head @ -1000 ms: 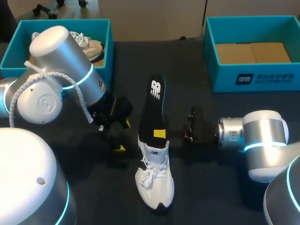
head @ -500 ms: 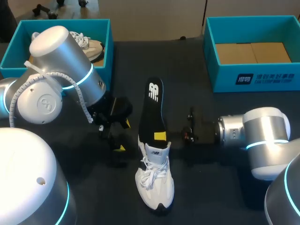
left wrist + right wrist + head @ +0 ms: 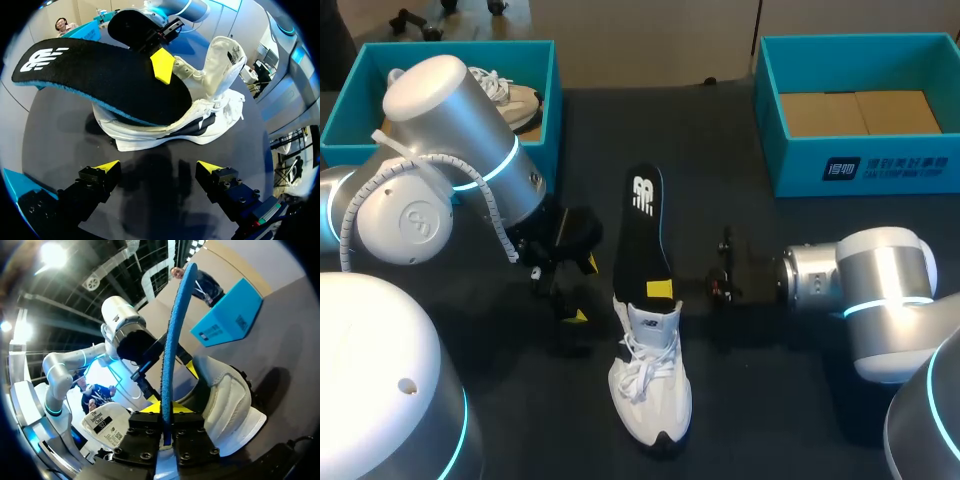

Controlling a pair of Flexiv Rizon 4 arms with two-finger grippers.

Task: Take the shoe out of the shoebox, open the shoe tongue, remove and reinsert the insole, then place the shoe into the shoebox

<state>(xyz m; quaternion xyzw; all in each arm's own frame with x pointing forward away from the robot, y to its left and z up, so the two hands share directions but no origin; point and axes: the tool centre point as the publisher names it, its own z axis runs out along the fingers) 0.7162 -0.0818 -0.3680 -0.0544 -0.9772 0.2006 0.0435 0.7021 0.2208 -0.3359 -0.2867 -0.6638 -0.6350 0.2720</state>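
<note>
Two arms flank the white lace-up sneaker [image 3: 650,392] on the dark table [image 3: 720,140]: the right gripper [image 3: 164,407] pinches the long black foam insole [image 3: 642,235] jutting from its mouth, the left gripper [image 3: 159,167] gapes empty alongside, so the insole step seems underway, next needing a steadied shoe.

Two teal shoeboxes [image 3: 800,170], two white shoes [image 3: 650,390] and one black insole [image 3: 642,235] are in view.

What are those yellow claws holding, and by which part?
The right gripper pinches the black insole by its side edge, just outside the white shoe. The left gripper holds nothing.
</note>
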